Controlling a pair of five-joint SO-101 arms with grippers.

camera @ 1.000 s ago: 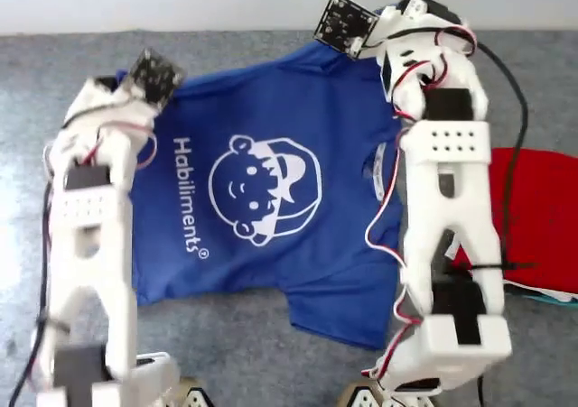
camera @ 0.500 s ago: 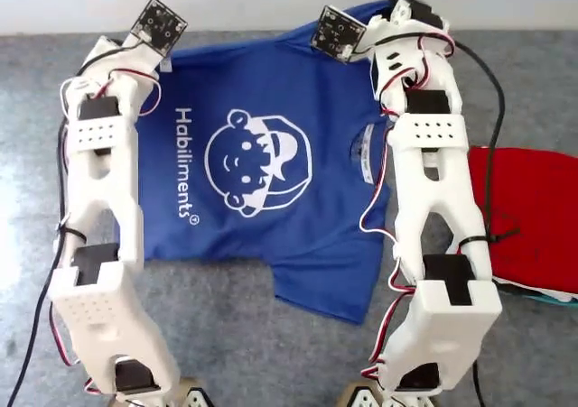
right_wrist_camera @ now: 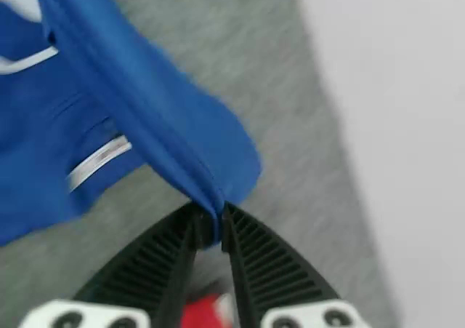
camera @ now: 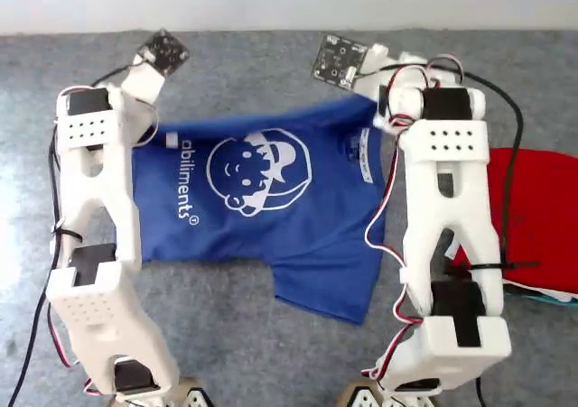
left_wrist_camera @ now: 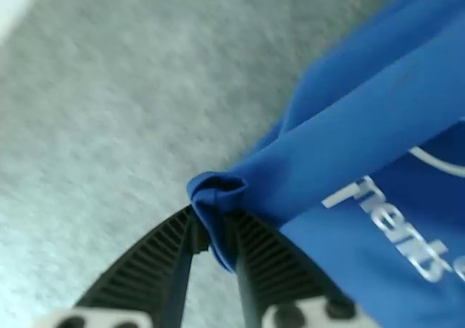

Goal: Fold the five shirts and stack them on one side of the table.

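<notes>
A blue shirt [camera: 262, 199] with a white cartoon print lies across the middle of the grey table, its far edge folded over toward the near side. My left gripper [left_wrist_camera: 214, 230] is shut on a bunched corner of the blue shirt [left_wrist_camera: 349, 161] at its far left. Pinching the far right edge of the blue shirt [right_wrist_camera: 131, 117] is my right gripper [right_wrist_camera: 208, 225], also shut on it. In the high view both arms stand over the shirt's two sides, the left gripper [camera: 149, 127] and the right gripper [camera: 384, 109] at the fold line.
A red shirt [camera: 533, 217] lies at the right side of the table, over other folded cloth at its near edge. A white wall [camera: 271, 1] runs along the table's far edge. Grey table surface [camera: 235, 353] shows in front of the blue shirt.
Both grippers have pulled the shirt's far edge toward the near side, folding it over. The print's upper part and the collar label now sit at the fold.
</notes>
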